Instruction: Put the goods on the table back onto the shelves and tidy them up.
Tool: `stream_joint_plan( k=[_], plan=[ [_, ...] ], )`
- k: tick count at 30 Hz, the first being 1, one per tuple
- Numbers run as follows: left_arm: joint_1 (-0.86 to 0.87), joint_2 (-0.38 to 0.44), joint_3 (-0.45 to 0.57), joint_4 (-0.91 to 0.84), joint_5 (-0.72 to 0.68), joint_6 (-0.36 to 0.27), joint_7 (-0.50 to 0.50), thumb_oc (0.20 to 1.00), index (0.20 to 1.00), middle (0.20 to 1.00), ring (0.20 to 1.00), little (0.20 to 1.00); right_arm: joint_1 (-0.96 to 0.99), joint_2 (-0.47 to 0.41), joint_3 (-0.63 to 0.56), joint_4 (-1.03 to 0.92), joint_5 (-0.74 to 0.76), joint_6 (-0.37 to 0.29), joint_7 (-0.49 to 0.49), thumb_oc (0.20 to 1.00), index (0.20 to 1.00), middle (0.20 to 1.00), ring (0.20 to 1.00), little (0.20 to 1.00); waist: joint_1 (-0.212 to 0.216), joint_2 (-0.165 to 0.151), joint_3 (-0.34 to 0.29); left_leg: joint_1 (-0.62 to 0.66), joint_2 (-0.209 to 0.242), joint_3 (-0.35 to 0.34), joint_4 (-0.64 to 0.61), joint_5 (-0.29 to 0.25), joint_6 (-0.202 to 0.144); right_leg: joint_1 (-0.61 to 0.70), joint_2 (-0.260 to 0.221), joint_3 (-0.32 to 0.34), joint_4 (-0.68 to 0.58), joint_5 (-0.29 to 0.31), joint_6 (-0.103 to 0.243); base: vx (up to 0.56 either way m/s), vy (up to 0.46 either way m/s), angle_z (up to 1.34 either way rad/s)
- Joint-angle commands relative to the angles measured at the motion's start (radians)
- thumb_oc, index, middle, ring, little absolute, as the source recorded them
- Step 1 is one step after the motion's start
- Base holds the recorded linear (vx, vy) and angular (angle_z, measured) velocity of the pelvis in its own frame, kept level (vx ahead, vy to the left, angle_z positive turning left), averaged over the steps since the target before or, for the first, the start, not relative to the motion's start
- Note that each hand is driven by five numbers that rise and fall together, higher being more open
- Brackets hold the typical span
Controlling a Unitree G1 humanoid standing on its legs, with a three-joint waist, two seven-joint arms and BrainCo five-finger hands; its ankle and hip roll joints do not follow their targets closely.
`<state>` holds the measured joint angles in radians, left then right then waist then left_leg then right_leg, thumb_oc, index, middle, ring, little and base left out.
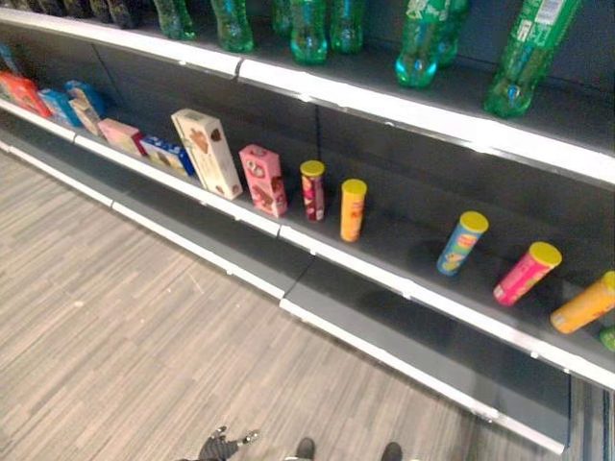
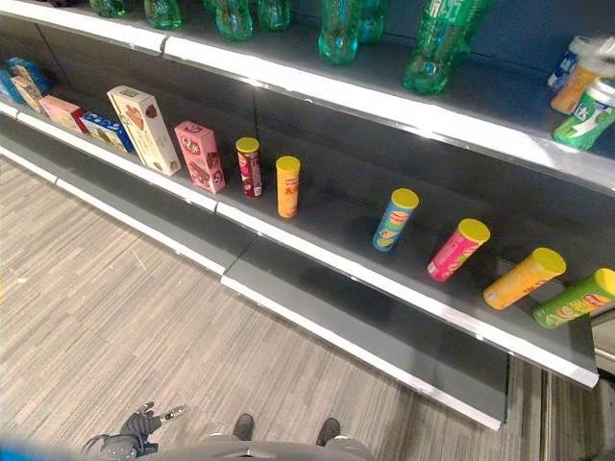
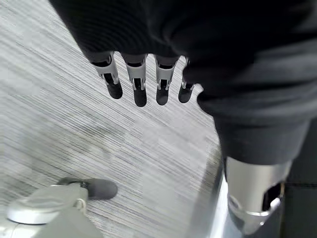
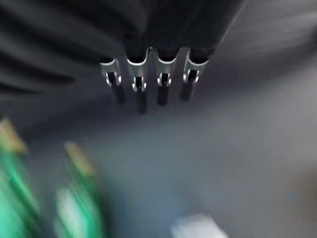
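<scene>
on the middle shelf [image 1: 317,252], snack tubes [image 1: 353,208] stand beside boxes [image 1: 207,152].

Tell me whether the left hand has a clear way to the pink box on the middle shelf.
Probably yes. The left hand hangs low over the floor, open and holding nothing. The pink box stands at the shelf's front edge with gaps on both sides, and nothing lies between it and the hand. The arm would have to lift and stretch forward.
</scene>
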<state>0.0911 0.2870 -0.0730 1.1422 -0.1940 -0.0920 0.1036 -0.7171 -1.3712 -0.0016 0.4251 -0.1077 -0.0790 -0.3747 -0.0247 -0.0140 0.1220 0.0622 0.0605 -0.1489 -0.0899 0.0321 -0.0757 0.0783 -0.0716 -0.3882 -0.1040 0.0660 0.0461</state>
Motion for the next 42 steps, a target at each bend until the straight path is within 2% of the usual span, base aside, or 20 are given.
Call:
stream_joint_plan(
  k=[1, 2, 3, 4, 8, 9, 11, 16, 17, 19, 20, 21, 23, 24, 27, 30, 34, 35, 39, 42],
  plan=[
    [-0.068, 0.038, -0.015, 0.026, -0.007, -0.010, 0.011, 1.000, 1.000, 1.000, 1.000, 1.000, 0.080, -0.029, -0.115, -0.033, 0.037, -0.033, -0.116, 1.000, 1.000, 1.000, 1.000, 1.000, -0.002, -0.081, -0.005, 0.056, -0.001, 0.126, 0.003, -0.111, -0.027, 0.077, 0.028, 0.055, 0.017, -0.178, 0.024, -0.01, 0.147, -0.17],
    [-0.069, 0.036, -0.011, 0.028, 0.000, -0.006, 0.011, 1.000, 1.000, 1.000, 1.000, 1.000, 0.198, -0.002, -0.240, -0.102, 0.047, -0.051, -0.123, 1.000, 1.000, 1.000, 1.000, 1.000, -0.009, -0.083, -0.012, 0.059, -0.005, 0.139, 0.003, -0.119, -0.019, 0.070, 0.025, 0.072, 0.017, -0.172, 0.031, -0.06, 0.284, -0.36],
    [-0.072, 0.032, -0.005, 0.026, 0.007, -0.003, 0.007, 1.000, 1.000, 1.000, 1.000, 1.000, 0.316, 0.065, -0.322, -0.209, 0.072, -0.072, -0.083, 1.000, 1.000, 1.000, 1.000, 1.000, -0.023, -0.083, -0.013, 0.067, -0.012, 0.168, 0.003, -0.131, 0.000, 0.056, 0.018, 0.115, 0.017, -0.154, 0.042, -0.06, 0.251, -0.56],
    [-0.073, 0.033, -0.006, 0.026, 0.007, -0.003, 0.007, 1.000, 1.000, 1.000, 1.000, 1.000, 0.323, 0.066, -0.330, -0.212, 0.071, -0.072, -0.082, 1.000, 1.000, 1.000, 1.000, 1.000, -0.018, -0.084, -0.013, 0.068, -0.012, 0.171, 0.003, -0.132, 0.001, 0.055, 0.018, 0.118, 0.017, -0.153, 0.043, -0.10, 0.318, -0.73],
    [-0.082, 0.026, 0.004, 0.017, 0.025, -0.001, -0.005, 1.000, 1.000, 1.000, 1.000, 1.000, 0.452, 0.187, -0.343, -0.371, 0.073, -0.086, 0.012, 1.000, 1.000, 1.000, 1.000, 1.000, -0.047, -0.080, -0.009, 0.083, -0.033, 0.236, 0.003, -0.154, 0.042, 0.018, 0.003, 0.213, 0.017, -0.105, 0.068, -0.09, 0.276, -0.82],
    [-0.095, 0.024, -0.005, 0.015, 0.036, -0.001, -0.008, 1.000, 1.000, 1.000, 1.000, 1.000, 0.490, 0.244, -0.343, -0.406, 0.088, -0.100, 0.036, 1.000, 1.000, 1.000, 1.000, 1.000, -0.061, -0.079, 0.003, 0.084, -0.041, 0.261, 0.003, -0.159, 0.058, -0.016, -0.003, 0.254, 0.041, -0.093, 0.082, -0.16, 0.320, -0.79],
    [-0.110, 0.026, -0.017, 0.010, 0.053, 0.001, -0.014, 1.000, 1.000, 1.000, 1.000, 1.000, 0.499, 0.284, -0.308, -0.419, 0.085, -0.094, 0.063, 1.000, 1.000, 1.000, 1.000, 1.000, -0.071, -0.083, 0.021, 0.079, -0.049, 0.289, 0.003, -0.161, 0.074, -0.066, -0.005, 0.300, 0.085, -0.080, 0.098, -0.17, 0.275, -0.84],
    [-0.131, 0.055, -0.036, 0.013, 0.125, 0.000, -0.029, 1.000, 1.000, 1.000, 1.000, 1.000, 0.564, 0.323, -0.267, -0.441, 0.045, -0.088, 0.109, 1.000, 1.000, 1.000, 1.000, 1.000, -0.103, -0.113, 0.085, 0.073, -0.044, 0.414, 0.003, -0.161, 0.104, -0.203, 0.012, 0.401, 0.184, 0.006, 0.157, -0.20, 0.162, -1.30],
    [-0.133, 0.065, -0.032, 0.011, 0.132, 0.000, -0.030, 1.000, 1.000, 1.000, 1.000, 1.000, 0.584, 0.327, -0.285, -0.443, 0.040, -0.089, 0.106, 1.000, 1.000, 1.000, 1.000, 1.000, -0.102, -0.112, 0.087, 0.070, -0.036, 0.434, 0.003, -0.159, 0.103, -0.203, 0.003, 0.383, 0.182, -0.003, 0.151, -0.20, 0.047, -1.77],
    [-0.158, 0.077, -0.026, 0.002, 0.116, 0.007, -0.027, 1.000, 1.000, 1.000, 1.000, 1.000, 0.603, 0.334, -0.320, -0.432, 0.038, -0.090, 0.080, 1.000, 1.000, 1.000, 1.000, 1.000, -0.107, -0.097, 0.089, 0.061, -0.011, 0.474, 0.003, -0.159, 0.105, -0.166, -0.050, 0.282, 0.198, -0.045, 0.119, -0.12, 0.009, -0.91],
    [-0.159, 0.078, -0.027, 0.002, 0.116, 0.008, -0.027, 1.000, 1.000, 1.000, 1.000, 1.000, 0.604, 0.334, -0.321, -0.433, 0.038, -0.090, 0.080, 1.000, 1.000, 1.000, 1.000, 1.000, -0.106, -0.097, 0.088, 0.060, -0.011, 0.475, 0.003, -0.157, 0.105, -0.168, -0.050, 0.282, 0.198, -0.044, 0.119, -0.02, 0.001, -0.39],
    [-0.157, 0.082, -0.017, -0.007, 0.102, 0.008, -0.024, 1.000, 1.000, 1.000, 1.000, 1.000, 0.607, 0.348, -0.349, -0.436, 0.046, -0.092, 0.057, 1.000, 1.000, 1.000, 1.000, 1.000, -0.105, -0.086, 0.076, 0.057, 0.002, 0.487, 0.003, -0.169, 0.103, -0.141, -0.084, 0.240, 0.220, -0.056, 0.118, 0.00, 0.000, -0.55],
    [-0.154, 0.083, -0.018, -0.011, 0.099, 0.009, -0.022, 1.000, 1.000, 1.000, 1.000, 1.000, 0.607, 0.353, -0.361, -0.436, 0.049, -0.092, 0.048, 1.000, 1.000, 1.000, 1.000, 1.000, -0.100, -0.086, 0.068, 0.053, 0.006, 0.498, 0.003, -0.169, 0.102, -0.129, -0.101, 0.218, 0.224, -0.055, 0.120, 0.01, -0.066, -0.58],
    [-0.148, 0.089, -0.009, -0.014, 0.093, 0.010, -0.022, 1.000, 1.000, 1.000, 1.000, 1.000, 0.606, 0.357, -0.375, -0.434, 0.040, -0.089, 0.034, 1.000, 1.000, 1.000, 1.000, 1.000, -0.086, -0.092, 0.047, 0.046, 0.015, 0.524, 0.003, -0.171, 0.100, -0.098, -0.137, 0.173, 0.220, -0.031, 0.130, 0.02, -0.169, -0.42],
    [-0.129, 0.099, 0.014, -0.007, 0.093, 0.015, -0.025, 1.000, 1.000, 1.000, 1.000, 1.000, 0.640, 0.367, -0.409, -0.446, 0.018, -0.079, 0.026, 1.000, 1.000, 1.000, 1.000, 1.000, -0.065, -0.116, 0.017, 0.048, 0.018, 0.562, 0.003, -0.177, 0.091, -0.057, -0.165, 0.131, 0.151, 0.046, 0.163, 0.05, -0.207, -0.54],
    [-0.121, 0.106, 0.036, 0.002, 0.092, 0.017, -0.025, 1.000, 1.000, 1.000, 1.000, 1.000, 0.672, 0.366, -0.431, -0.444, 0.005, -0.068, 0.027, 1.000, 1.000, 1.000, 1.000, 1.000, -0.049, -0.134, 0.006, 0.054, 0.028, 0.590, 0.003, -0.169, 0.076, -0.040, -0.150, 0.107, 0.073, 0.051, 0.174, 0.04, -0.328, -0.64],
    [-0.123, 0.098, 0.048, 0.010, 0.095, 0.017, -0.028, 1.000, 1.000, 1.000, 1.000, 1.000, 0.736, 0.355, -0.467, -0.414, -0.016, -0.052, 0.034, 1.000, 1.000, 1.000, 1.000, 1.000, -0.046, -0.148, 0.000, 0.069, 0.063, 0.588, 0.003, -0.145, 0.036, -0.003, -0.097, 0.107, 0.017, -0.038, 0.148, 0.08, -0.399, -0.39],
    [-0.131, 0.088, 0.044, 0.006, 0.085, 0.017, -0.028, 1.000, 1.000, 1.000, 1.000, 1.000, 0.765, 0.347, -0.487, -0.394, -0.012, -0.049, 0.030, 1.000, 1.000, 1.000, 1.000, 1.000, -0.057, -0.140, -0.002, 0.070, 0.090, 0.577, 0.003, -0.126, 0.014, 0.004, -0.067, 0.107, 0.017, -0.078, 0.126, 0.07, -0.499, 0.03],
    [-0.139, 0.075, 0.033, -0.010, 0.064, 0.017, -0.029, 1.000, 1.000, 1.000, 1.000, 1.000, 0.789, 0.339, -0.498, -0.330, -0.005, -0.040, 0.012, 1.000, 1.000, 1.000, 1.000, 1.000, -0.077, -0.115, 0.004, 0.069, 0.133, 0.563, 0.004, -0.091, -0.016, 0.017, -0.020, 0.116, 0.017, -0.133, 0.086, 0.03, -0.346, 0.16],
    [-0.133, 0.072, 0.039, -0.025, 0.047, 0.017, -0.033, 1.000, 1.000, 1.000, 1.000, 1.000, 0.806, 0.355, -0.513, -0.308, -0.005, -0.036, 0.000, 1.000, 1.000, 1.000, 1.000, 1.000, -0.082, -0.095, 0.023, 0.048, 0.174, 0.539, 0.086, -0.089, -0.035, 0.040, 0.019, 0.118, 0.017, -0.174, 0.046, 0.03, -0.432, 0.04]
  ],
)
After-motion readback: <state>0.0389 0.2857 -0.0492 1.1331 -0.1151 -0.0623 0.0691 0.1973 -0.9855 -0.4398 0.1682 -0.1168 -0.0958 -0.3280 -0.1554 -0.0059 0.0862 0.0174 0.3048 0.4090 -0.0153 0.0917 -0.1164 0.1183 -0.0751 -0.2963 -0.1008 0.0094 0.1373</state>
